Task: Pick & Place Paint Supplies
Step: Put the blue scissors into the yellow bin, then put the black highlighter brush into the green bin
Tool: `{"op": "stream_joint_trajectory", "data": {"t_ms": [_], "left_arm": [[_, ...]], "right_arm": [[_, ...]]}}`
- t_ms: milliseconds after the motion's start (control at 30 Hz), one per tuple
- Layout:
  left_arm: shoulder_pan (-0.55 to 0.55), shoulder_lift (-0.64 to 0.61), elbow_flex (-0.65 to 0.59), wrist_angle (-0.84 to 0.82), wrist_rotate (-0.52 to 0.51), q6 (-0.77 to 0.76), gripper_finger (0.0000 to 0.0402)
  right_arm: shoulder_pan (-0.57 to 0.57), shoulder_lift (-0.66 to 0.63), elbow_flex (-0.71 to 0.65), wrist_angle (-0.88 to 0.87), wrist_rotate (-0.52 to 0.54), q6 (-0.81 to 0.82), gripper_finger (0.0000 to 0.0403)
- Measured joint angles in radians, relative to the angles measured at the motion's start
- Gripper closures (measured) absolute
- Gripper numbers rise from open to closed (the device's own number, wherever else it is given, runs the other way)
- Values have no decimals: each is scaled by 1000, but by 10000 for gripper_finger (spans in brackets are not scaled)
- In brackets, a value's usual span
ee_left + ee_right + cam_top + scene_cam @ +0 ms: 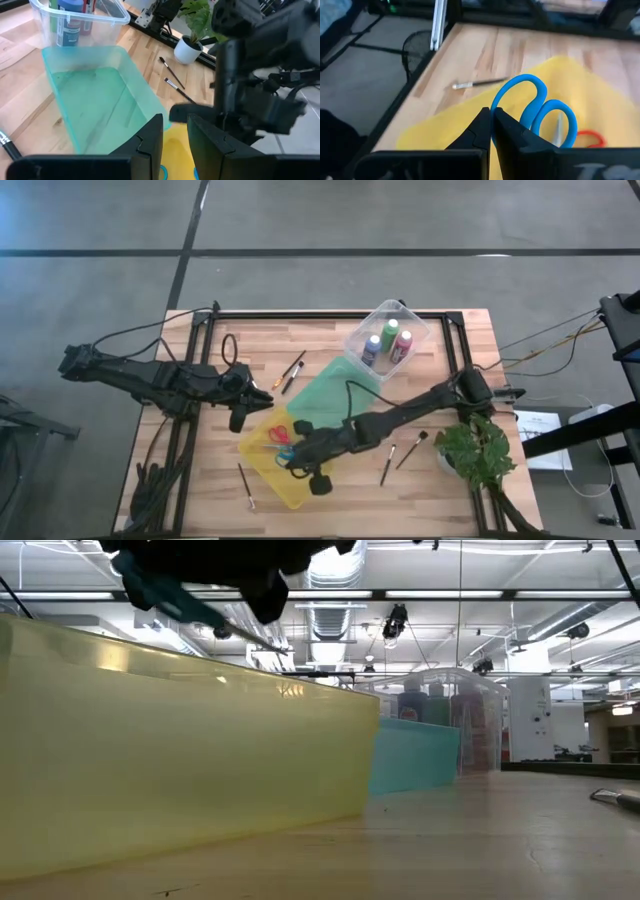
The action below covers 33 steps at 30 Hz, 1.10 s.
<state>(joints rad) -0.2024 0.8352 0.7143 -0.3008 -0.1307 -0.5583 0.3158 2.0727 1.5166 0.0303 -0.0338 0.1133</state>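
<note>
Right gripper (491, 131) clamped on blue scissors (537, 112) over the yellow bin (262, 452), red scissors (279, 434) in the bin just beyond it, left gripper (174, 137) narrowly parted, empty, beside the green bin (95, 100)

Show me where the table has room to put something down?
Bare wood lies between the yellow bin and the left table edge, save one brush. Bare too behind the green bin. The middle is crowded by bins and arms.

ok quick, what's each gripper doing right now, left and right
Left gripper: part open, holding nothing, near the green bin.
Right gripper: shut on the blue scissors, above the yellow bin.
</note>
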Motion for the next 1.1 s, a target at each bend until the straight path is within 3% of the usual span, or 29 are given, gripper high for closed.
{"op": "stream_joint_trajectory", "data": {"t_ms": [300,667,900,1100], "left_arm": [[0,0,0,-16,0,0,303],[0,0,0,-42,4,10,303],[0,0,0,-136,18,8,303],[-18,0,0,-334,208,74,303]], "right_arm": [[-13,40,0,11,-3,95,387],[-46,34,0,2,3,124,248],[-46,-16,0,-62,3,157,232],[-51,-80,0,-192,5,209,232]]}}
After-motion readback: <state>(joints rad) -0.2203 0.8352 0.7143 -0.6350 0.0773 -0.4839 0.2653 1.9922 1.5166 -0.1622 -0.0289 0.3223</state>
